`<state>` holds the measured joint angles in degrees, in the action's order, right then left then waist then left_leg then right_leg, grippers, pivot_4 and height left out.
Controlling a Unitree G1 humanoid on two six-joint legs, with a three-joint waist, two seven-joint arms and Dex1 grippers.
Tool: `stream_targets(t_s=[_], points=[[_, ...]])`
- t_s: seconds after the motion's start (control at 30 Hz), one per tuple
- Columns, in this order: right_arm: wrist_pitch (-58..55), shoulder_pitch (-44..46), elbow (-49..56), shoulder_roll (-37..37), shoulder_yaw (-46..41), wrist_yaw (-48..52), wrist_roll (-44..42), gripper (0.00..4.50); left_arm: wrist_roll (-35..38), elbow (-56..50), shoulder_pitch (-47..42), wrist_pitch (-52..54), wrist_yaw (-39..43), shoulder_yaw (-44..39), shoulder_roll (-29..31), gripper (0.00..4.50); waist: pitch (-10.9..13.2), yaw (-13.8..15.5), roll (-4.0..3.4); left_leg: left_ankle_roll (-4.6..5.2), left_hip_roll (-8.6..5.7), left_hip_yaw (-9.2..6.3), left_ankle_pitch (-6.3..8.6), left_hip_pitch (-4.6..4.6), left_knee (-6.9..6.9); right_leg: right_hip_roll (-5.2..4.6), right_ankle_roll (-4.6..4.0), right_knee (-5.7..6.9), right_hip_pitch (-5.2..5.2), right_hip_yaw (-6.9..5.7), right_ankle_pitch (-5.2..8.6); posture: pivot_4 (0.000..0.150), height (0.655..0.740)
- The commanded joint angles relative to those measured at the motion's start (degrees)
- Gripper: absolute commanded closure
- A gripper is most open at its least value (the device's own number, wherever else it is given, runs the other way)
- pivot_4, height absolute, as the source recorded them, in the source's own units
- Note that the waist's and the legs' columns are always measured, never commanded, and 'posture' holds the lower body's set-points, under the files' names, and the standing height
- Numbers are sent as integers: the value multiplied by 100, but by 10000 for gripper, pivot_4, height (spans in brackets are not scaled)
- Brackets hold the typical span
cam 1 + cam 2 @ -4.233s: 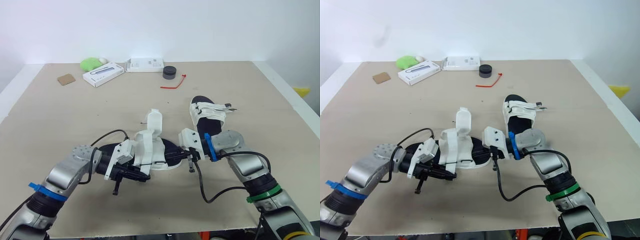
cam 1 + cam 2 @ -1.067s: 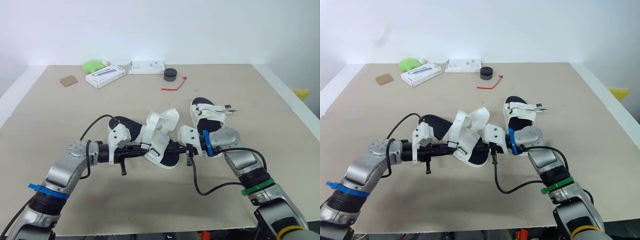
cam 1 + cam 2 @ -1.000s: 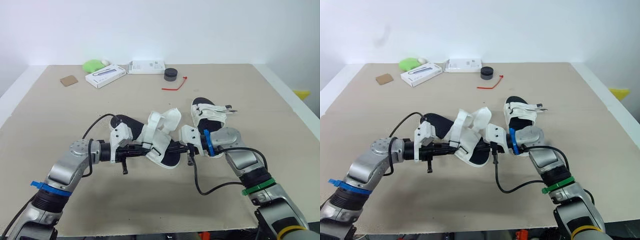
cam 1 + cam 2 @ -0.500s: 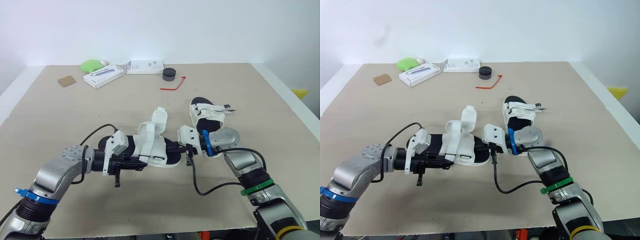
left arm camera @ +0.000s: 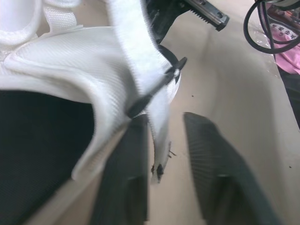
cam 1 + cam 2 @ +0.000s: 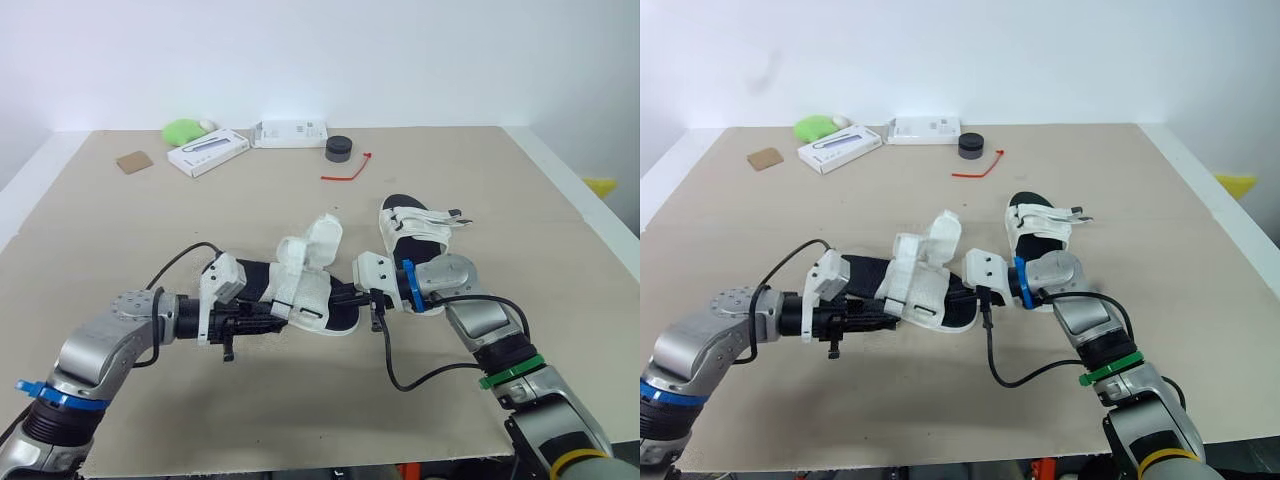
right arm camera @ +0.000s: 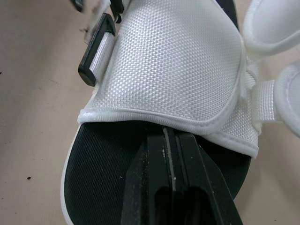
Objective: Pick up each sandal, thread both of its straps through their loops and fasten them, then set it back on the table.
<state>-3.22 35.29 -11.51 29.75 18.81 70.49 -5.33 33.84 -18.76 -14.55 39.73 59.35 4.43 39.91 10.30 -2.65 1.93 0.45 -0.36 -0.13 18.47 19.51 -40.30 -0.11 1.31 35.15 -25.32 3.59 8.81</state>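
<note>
One sandal with a black sole and white straps sits tilted between my grippers, one strap through its black loop, the other standing loose and upright. My left gripper is at its near side, open; in the left wrist view a loose strap end with a black loop hangs between the fingers. My right gripper is shut, its fingers lying on the black footbed under the white toe band. The second sandal lies flat behind my right arm with its straps across it.
Along the table's far edge lie two white boxes, a green object, a black round puck, a red tie and a small cardboard piece. Cables loop from both wrists onto the table.
The sandal's heel swung a little. My left gripper drew back to the left. The right gripper stayed at the toe.
</note>
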Motion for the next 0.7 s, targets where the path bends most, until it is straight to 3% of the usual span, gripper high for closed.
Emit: stream_targets(t_s=[0.03,0.33,0.53,0.7], points=[[-34,-4,-59,63,23,15,110,45000,112,-224,-73,-215,84,-323,109,21880,0,1,0,0,0,0,0,0,0,0,1,0,1,-1,-1,1500,7400],[-19,22,-91,28,29,15,111,45000,283,-397,223,73,545,-289,733,21880,0,0,0,2,2,0,2,-1,2,4,-2,1,0,-2,5,1500,7400],[-24,-12,-57,25,33,0,114,45000,405,-282,223,305,247,-258,425,21880,0,0,0,3,2,-1,2,-2,2,2,0,1,1,-4,5,1500,7400],[-59,-72,28,72,8,-16,106,45000,1,-148,262,-34,-47,-108,166,21880,0,2,0,2,2,-1,2,-2,2,3,-1,1,0,-3,5,1500,7400]])
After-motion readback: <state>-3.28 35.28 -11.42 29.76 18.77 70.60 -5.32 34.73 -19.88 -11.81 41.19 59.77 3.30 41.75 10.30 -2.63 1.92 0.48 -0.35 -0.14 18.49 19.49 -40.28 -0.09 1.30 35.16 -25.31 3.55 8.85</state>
